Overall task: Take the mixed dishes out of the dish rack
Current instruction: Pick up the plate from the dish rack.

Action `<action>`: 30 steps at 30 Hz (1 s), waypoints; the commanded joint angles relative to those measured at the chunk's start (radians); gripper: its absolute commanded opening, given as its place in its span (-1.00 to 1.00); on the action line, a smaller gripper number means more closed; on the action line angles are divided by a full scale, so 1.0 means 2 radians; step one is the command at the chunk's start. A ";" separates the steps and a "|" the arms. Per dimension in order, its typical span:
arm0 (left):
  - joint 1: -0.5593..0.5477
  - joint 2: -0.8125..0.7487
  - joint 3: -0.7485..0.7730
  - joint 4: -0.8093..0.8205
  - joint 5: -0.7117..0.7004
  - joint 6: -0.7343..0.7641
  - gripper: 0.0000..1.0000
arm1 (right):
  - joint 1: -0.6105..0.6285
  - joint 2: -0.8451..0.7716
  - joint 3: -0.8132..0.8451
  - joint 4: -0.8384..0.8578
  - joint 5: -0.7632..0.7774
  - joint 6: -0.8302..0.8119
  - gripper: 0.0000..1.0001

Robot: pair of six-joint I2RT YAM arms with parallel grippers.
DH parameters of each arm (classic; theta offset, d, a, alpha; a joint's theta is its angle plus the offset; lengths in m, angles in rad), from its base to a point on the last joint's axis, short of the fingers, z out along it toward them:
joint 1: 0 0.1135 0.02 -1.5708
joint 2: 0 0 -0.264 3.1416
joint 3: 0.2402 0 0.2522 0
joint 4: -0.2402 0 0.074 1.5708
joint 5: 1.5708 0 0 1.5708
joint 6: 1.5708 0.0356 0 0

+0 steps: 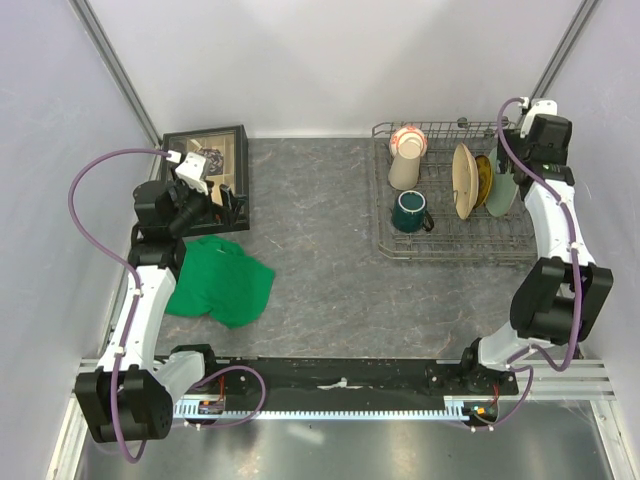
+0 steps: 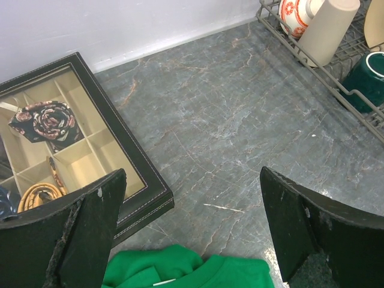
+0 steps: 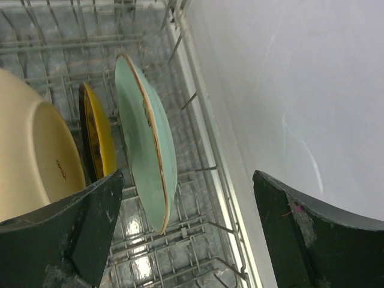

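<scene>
Bare grey table (image 1: 320, 220) gives an open lane from 6 to 12 o'clock. A black box (image 1: 222, 155) blocks 10 o'clock, a green cloth (image 1: 225, 285) 8 o'clock. At 2 o'clock the dish rack (image 1: 440, 255) has raised wire sides. Inside it, a cream plate (image 1: 463, 182), yellow plate (image 1: 484, 178) and pale green plate (image 1: 503, 195) stand on edge with slim gaps between them, the right wall (image 1: 600, 150) just beside them. A dark green mug (image 1: 409, 211) and a beige cup (image 1: 404, 170) fill its 9 o'clock side.

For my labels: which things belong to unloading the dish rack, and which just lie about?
For the job: dish rack, cream plate, yellow plate, pale green plate, dark green mug, beige cup, red-and-white bowl.
Lying about: glass-lidded black box, green cloth.
</scene>
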 commanded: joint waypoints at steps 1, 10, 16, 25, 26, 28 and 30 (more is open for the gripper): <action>-0.001 0.003 -0.004 0.025 0.001 0.024 0.99 | -0.017 0.022 0.026 -0.017 -0.050 -0.004 0.93; -0.001 0.008 -0.006 0.026 0.004 0.025 0.99 | -0.051 0.064 0.035 -0.019 -0.099 -0.018 0.90; -0.001 0.012 -0.007 0.028 0.007 0.024 0.99 | -0.063 0.092 0.048 -0.019 -0.125 -0.025 0.86; -0.001 0.019 -0.009 0.031 0.008 0.026 0.99 | -0.066 0.119 0.060 -0.019 -0.169 -0.043 0.77; -0.001 0.019 -0.010 0.031 0.008 0.026 0.99 | -0.066 0.120 0.062 -0.018 -0.172 -0.043 0.76; -0.001 0.019 -0.010 0.032 0.007 0.026 0.99 | -0.066 0.126 0.065 -0.016 -0.175 -0.045 0.74; -0.001 0.019 -0.010 0.032 0.007 0.026 0.99 | -0.066 0.130 0.065 -0.013 -0.181 -0.048 0.71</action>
